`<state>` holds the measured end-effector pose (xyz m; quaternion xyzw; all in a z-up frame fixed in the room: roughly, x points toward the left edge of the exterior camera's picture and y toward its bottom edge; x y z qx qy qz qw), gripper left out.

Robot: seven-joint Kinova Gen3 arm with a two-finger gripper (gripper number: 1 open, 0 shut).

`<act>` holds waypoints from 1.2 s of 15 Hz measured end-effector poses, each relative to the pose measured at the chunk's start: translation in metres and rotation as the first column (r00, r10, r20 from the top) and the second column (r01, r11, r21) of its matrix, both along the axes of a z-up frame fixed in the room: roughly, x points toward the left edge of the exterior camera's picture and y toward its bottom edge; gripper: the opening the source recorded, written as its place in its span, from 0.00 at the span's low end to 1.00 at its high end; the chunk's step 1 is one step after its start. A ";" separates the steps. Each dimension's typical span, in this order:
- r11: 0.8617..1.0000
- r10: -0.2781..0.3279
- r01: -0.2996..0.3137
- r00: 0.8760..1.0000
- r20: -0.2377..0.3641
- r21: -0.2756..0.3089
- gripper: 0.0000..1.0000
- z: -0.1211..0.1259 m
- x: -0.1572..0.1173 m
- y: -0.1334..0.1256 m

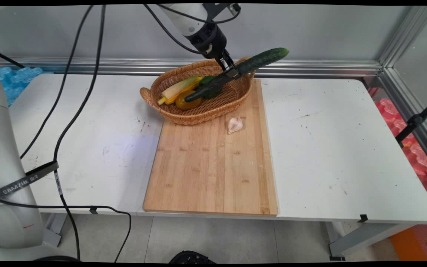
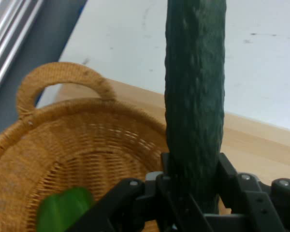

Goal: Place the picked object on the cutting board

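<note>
Cucumber (image 1: 235,73), long and dark green, clamped about mid-length between the jaws of the black gripper (image 1: 231,72), lifted clear and tilted: upper end toward the table's far right, past the basket's rim, lower end down over the basket's inside. Jaws closed tight against both sides of the cucumber, plain in the hand view, where the cucumber (image 2: 195,96) runs straight up from between the gripper (image 2: 193,195) and its linkage. Wicker basket (image 1: 169,111) directly under the gripper, near the table's far edge, roughly at mid-width, resting partly on the far end of a wooden cutting board (image 1: 213,174) and partly on the bare white table (image 1: 347,148). Handles at the basket's left and far right ends; one looped handle (image 2: 63,77) seen from the hand. Inside the basket: corn cob (image 1: 178,90) in pale husk, lying toward the left end; a green piece (image 1: 208,80) beside it, partly hidden behind the cucumber, also seen as a green patch (image 2: 63,210) low in the hand view, kind not clear; a round yellow-orange thing (image 1: 187,104) at the near side, kind not clear. Garlic bulb (image 1: 234,124) on the board just beside the basket's near right side, apart from it. Board reaching to the table's near edge. Black cables (image 1: 76,111) hanging over the table's left side.
</note>
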<state>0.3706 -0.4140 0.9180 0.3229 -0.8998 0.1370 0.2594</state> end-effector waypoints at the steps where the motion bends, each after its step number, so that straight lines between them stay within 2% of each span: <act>1: 1.000 -0.006 0.006 1.000 0.002 0.009 0.00 0.005 -0.004 0.009; 5: 0.998 -0.016 0.014 0.999 0.031 0.063 0.00 0.012 -0.018 0.050; 9: 0.993 -0.012 0.004 0.997 0.072 0.115 0.00 0.002 -0.029 0.087; 13: 0.989 -0.012 -0.006 0.992 0.124 0.146 0.00 -0.024 -0.037 0.109; 18: 0.986 -0.019 -0.013 0.983 0.185 0.167 0.00 -0.066 -0.043 0.112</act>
